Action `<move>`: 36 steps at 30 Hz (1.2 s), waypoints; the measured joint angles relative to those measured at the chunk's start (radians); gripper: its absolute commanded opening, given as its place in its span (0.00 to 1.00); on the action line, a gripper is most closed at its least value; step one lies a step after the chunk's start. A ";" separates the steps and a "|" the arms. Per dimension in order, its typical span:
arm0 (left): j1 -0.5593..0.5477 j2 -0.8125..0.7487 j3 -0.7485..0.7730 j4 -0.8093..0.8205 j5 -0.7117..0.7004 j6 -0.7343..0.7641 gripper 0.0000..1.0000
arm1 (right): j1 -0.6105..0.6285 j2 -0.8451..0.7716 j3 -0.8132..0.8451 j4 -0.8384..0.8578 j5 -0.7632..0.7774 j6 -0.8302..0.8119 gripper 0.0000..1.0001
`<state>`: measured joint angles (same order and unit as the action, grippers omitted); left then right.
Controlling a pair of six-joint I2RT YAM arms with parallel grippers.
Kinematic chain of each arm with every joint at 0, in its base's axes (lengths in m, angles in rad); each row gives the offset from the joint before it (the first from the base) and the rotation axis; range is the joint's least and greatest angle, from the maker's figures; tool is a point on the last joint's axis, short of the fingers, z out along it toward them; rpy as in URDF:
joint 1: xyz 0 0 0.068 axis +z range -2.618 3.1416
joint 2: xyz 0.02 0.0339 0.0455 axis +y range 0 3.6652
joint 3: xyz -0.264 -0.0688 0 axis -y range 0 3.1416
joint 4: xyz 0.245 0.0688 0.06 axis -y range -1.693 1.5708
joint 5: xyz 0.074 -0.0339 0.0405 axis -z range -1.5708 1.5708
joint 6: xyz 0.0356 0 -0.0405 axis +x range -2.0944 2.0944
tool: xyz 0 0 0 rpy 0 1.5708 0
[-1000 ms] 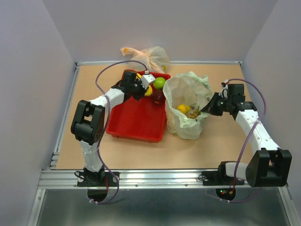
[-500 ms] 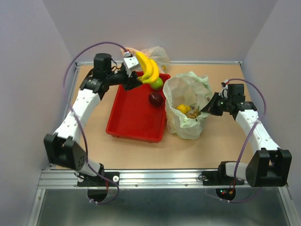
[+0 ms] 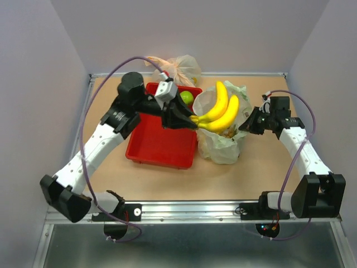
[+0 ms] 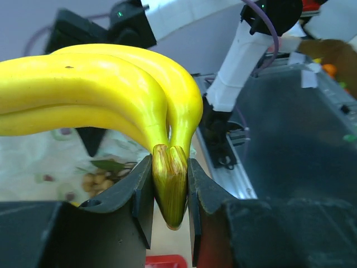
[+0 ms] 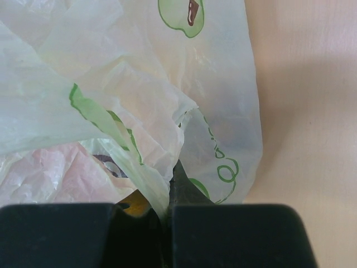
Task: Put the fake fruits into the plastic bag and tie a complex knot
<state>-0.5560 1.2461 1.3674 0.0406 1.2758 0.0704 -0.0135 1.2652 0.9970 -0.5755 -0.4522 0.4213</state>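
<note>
Now, from the top: shows the bananas (image 3: 218,111) lifted off the red tray (image 3: 159,151) within the last second and swung across, hanging over the mouth of the plastic bag (image 3: 223,149) from the left gripper (image 3: 193,120). Suggests a lowering and release into the bag next, with the green apple (image 3: 187,97) left in the tray and the knot a long way off. Shows the right gripper (image 3: 246,127) unmoved at the bag's right rim, and the bag standing on the tabletop (image 3: 262,173) just beside the tray.

From the left wrist: jaws pressed in on the brown-green stem, one on each side, with both bananas (image 4: 100,89) fanning up and to the left. Below them, the plastic bag (image 4: 33,162) with brown berries (image 4: 96,181) inside.

From the right wrist: jaws almost together, pinching a fold of the plastic bag (image 5: 139,111) at its thin rim and probably holding the mouth open. Tabletop (image 5: 301,111) to the right.
</note>
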 measured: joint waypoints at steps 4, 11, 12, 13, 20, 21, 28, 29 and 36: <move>-0.056 0.143 -0.010 0.003 -0.005 -0.107 0.00 | 0.000 0.000 0.001 0.000 0.000 -0.006 0.00; -0.072 0.267 -0.014 0.037 -0.040 -0.284 0.00 | 0.000 0.000 0.018 0.000 0.000 -0.018 0.00; -0.072 0.285 -0.006 0.041 -0.051 -0.307 0.00 | 0.000 0.000 0.021 0.000 0.000 -0.020 0.00; -0.072 0.313 0.014 0.045 -0.064 -0.339 0.00 | 0.000 0.000 0.023 0.001 0.000 -0.023 0.00; -0.072 0.460 0.125 0.054 -0.163 -0.430 0.00 | 0.000 -0.001 0.023 0.000 0.000 -0.026 0.00; -0.072 0.480 0.142 0.051 -0.186 -0.431 0.00 | 0.000 -0.002 0.023 0.000 0.000 -0.026 0.00; -0.100 0.575 0.256 -0.057 -0.340 -0.321 0.63 | 0.000 -0.002 0.023 0.000 0.000 -0.026 0.00; -0.108 0.575 0.256 -0.063 -0.351 -0.292 0.71 | 0.000 -0.002 0.023 0.000 0.000 -0.026 0.00; -0.172 0.502 0.246 -0.115 -0.352 -0.055 0.91 | 0.000 -0.002 0.023 -0.001 0.003 -0.030 0.00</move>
<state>-0.7277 1.7477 1.6135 -0.0742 0.9234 0.0151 -0.0135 1.2629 1.0199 -0.5762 -0.4492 0.3912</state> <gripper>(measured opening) 0.903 0.012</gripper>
